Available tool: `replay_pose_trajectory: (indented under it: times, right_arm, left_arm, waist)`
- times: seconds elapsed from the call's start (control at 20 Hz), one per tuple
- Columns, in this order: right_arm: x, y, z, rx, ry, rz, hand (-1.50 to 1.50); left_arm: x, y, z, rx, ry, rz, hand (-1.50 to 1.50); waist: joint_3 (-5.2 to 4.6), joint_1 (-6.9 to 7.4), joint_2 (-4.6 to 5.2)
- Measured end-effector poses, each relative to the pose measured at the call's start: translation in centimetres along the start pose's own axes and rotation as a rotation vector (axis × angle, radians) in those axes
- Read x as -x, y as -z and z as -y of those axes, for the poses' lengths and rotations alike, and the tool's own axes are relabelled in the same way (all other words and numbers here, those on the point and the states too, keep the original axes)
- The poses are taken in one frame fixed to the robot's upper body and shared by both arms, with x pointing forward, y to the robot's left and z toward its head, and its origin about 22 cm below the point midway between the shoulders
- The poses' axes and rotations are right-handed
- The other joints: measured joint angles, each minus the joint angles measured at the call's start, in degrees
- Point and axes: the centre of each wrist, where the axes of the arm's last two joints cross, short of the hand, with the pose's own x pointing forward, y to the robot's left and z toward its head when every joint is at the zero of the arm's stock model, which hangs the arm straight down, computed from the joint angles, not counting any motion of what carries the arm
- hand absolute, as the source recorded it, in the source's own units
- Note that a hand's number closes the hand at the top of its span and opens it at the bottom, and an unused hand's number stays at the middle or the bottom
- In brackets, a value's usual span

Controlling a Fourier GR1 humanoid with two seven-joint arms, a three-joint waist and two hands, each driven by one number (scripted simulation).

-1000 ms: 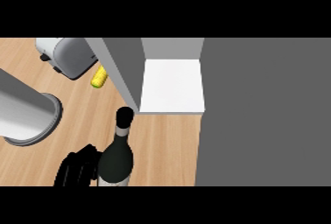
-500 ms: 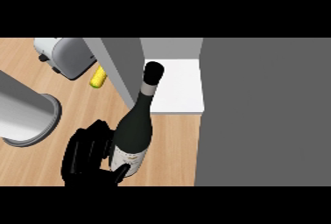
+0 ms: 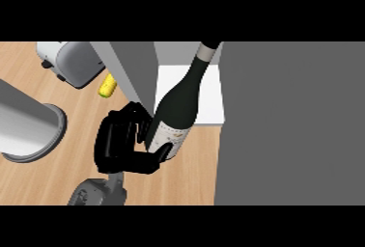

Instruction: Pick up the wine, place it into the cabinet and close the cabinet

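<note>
I have the left hand (image 3: 127, 144) curled round the wine (image 3: 175, 113), neck tilted toward the cabinet (image 3: 189, 94) so it clears the open door (image 3: 128, 65).

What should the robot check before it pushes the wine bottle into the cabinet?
1. Bottle held: ok. The hand curls round the lower part of the wine bottle.
2. Bottle off the counter: ok, it is lifted and tilted.
3. Cabinet open: ok. The door stands aside and the white shelf shows.
4. Neck aimed inside: ok, it points over the shelf.
5. Room above the bottle: cannot tell.
6. The yellow thing by the toaster: ok, apart from the bottle.
</note>
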Motion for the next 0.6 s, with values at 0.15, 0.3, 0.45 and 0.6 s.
replay_pose_trajectory:
  times: [0.15,0.3,0.45,0.6]
  right_arm:
    - [0.4,0.1,0.0,-0.002,0.002,-0.002,-1.5]
    - [0.2,0.1,0.4,-0.003,-0.003,-0.001,-1.5]
    - [0.3,0.3,0.4,0.004,-0.005,0.007,-1.5]
    - [1.1,0.0,0.3,0.005,-0.003,0.003,-1.5]
  left_arm:
    - [0.9,1.0,1.0,0.008,0.045,-0.004,1.5]
    - [1.7,2.6,1.8,0.016,0.091,-0.009,1.5]
    - [2.8,3.8,2.1,0.022,0.133,-0.029,1.5]
    - [3.7,3.7,3.1,0.021,0.156,-0.041,1.5]
  waist:
    - [-0.01,-0.03,0.0]
    - [-0.01,-0.13,0.02]
    - [0.0,-0.18,0.05]
    - [-0.02,-0.16,0.02]
